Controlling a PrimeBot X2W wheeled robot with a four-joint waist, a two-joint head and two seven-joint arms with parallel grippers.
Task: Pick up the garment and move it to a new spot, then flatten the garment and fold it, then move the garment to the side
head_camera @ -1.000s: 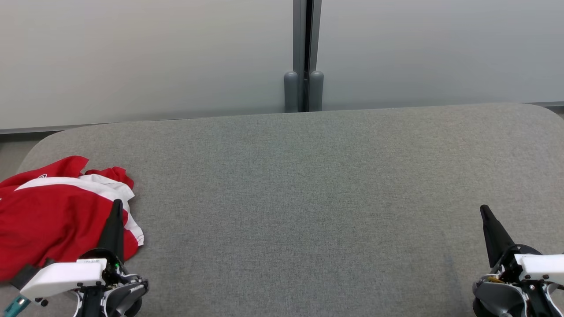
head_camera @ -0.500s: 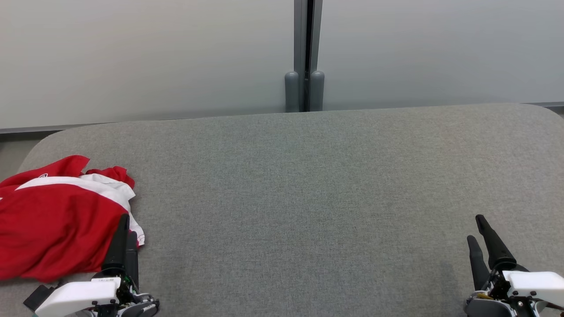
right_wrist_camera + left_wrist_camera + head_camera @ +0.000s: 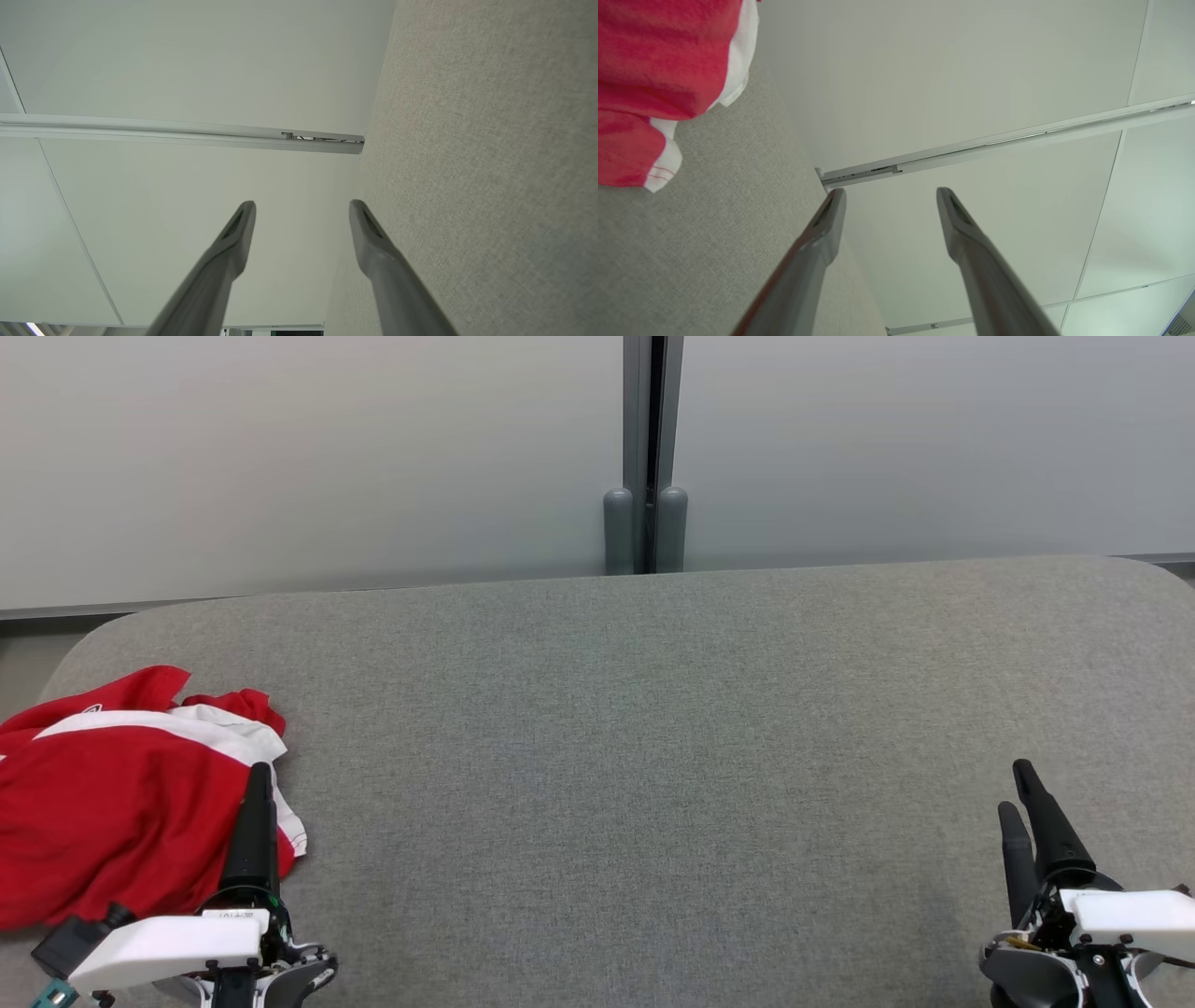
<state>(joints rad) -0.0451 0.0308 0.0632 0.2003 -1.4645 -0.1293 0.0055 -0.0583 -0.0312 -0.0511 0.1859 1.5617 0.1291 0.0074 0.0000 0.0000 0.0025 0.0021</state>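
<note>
A wide grey cloth-covered surface (image 3: 635, 756) with rounded far corners fills the lower part of the head view. Behind it stands a pale wall (image 3: 280, 457) made of flat panels. A dark upright seam (image 3: 652, 411) splits the wall near the middle, and two short grey rounded posts (image 3: 644, 532) stand at its foot, just behind the far edge of the surface. The wrist views show the same panels crossed by thin pale rails.

The garment (image 3: 112, 803), red with a white band, lies crumpled on the near left part of the surface, close to its left edge. The left edge of the head view cuts it off, so its full shape is unclear, and a small mark on the red cloth is too small to read.

The left gripper (image 3: 891, 193) is at the lower left, beside the garment's white-edged hem. In the head view its fingers line up and overlap that hem, but its wrist view shows them spread apart and clear of the cloth. The right gripper (image 3: 1015, 788) is at the lower right, well apart from the garment, its jaws released above bare grey cloth. The bottom of the head view cuts off both wrists.
</note>
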